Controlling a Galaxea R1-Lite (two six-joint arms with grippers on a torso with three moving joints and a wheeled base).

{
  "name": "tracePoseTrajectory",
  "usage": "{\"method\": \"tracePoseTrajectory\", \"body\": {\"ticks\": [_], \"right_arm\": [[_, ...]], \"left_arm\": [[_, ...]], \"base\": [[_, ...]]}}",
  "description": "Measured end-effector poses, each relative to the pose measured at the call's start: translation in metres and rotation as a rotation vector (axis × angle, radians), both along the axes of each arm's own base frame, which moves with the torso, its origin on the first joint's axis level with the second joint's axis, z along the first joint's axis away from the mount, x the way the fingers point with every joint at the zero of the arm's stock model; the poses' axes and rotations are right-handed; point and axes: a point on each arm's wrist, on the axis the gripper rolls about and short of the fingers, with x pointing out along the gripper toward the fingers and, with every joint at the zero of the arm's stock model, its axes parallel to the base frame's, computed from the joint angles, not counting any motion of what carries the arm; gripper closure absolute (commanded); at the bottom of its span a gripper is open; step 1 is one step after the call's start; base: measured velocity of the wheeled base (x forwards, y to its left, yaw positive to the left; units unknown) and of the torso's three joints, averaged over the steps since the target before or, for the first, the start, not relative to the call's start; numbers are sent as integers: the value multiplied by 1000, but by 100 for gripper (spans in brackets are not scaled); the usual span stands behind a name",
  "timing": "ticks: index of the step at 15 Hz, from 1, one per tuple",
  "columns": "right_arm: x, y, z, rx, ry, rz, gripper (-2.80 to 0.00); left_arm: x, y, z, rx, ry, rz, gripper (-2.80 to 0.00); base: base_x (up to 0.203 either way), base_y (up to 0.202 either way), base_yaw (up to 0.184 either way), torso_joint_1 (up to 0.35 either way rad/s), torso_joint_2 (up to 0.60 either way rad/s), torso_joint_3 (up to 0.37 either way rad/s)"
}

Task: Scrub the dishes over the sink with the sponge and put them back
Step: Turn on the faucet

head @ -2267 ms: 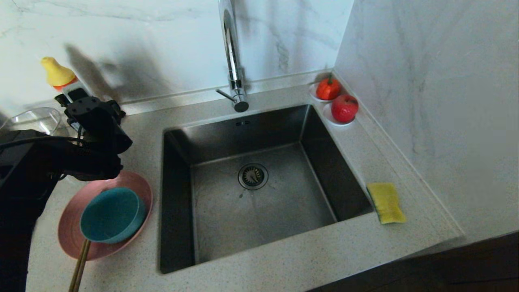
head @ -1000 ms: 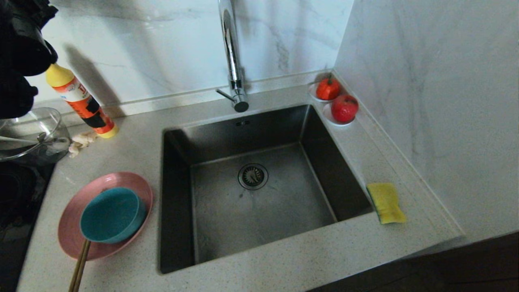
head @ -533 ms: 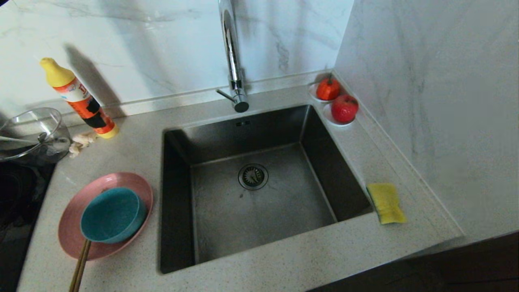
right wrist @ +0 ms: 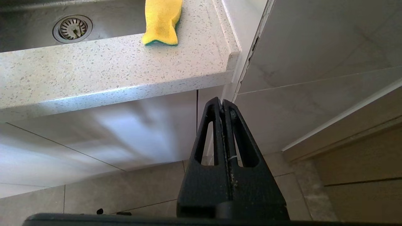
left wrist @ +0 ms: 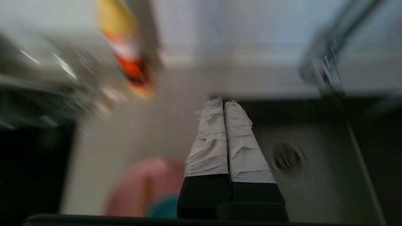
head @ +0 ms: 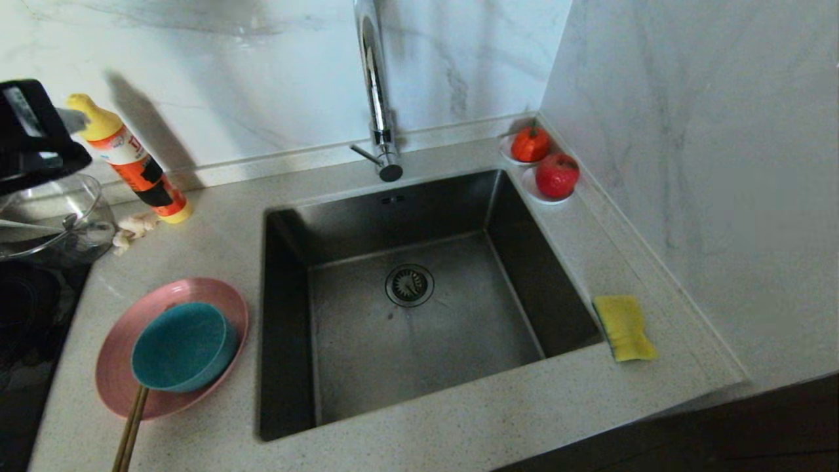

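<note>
The left end effector (left wrist: 223, 105), its white-wrapped fingers pressed together and empty, hovers above the speckled stone table (head: 216, 216) at the square steel sink's (head: 419, 328) ten o'clock. At its nine o'clock the round teal bowl (head: 180, 347) sits on the shallow pink plate (head: 118, 387) with wooden chopsticks (head: 130, 426). The yellow rectangular sponge (head: 624, 328) lies at three o'clock. The right end effector (right wrist: 223, 105) hangs closed below the table edge.

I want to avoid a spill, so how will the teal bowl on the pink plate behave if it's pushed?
The teal bowl sits off-centre on the pink plate, so it may slide toward the rim. The chopsticks run under it, so it could rock.
</note>
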Motion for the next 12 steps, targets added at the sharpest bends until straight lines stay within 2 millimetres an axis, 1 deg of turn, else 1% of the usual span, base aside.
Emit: {"method": "tracePoseTrajectory", "body": {"ticks": [2, 4, 6, 10, 12], "right_arm": [[0, 0, 0, 0, 0, 0, 0], [0, 0, 0, 0, 0, 0, 0], [0, 0, 0, 0, 0, 0, 0], [0, 0, 0, 0, 0, 0, 0], [0, 0, 0, 0, -1, 0, 0]], "left_arm": [[15, -9, -14, -58, 84, -55, 0], [37, -19, -20, -111, 151, -103, 0], [59, -28, -18, -182, 204, -152, 0], [104, -46, -18, -372, 324, -358, 0], [131, -55, -20, -421, 333, -374, 0]], "base": [[0, 0, 0, 0, 0, 0], [0, 0, 0, 0, 0, 0], [0, 0, 0, 0, 0, 0], [0, 0, 0, 0, 0, 0], [0, 0, 0, 0, 0, 0]]}}
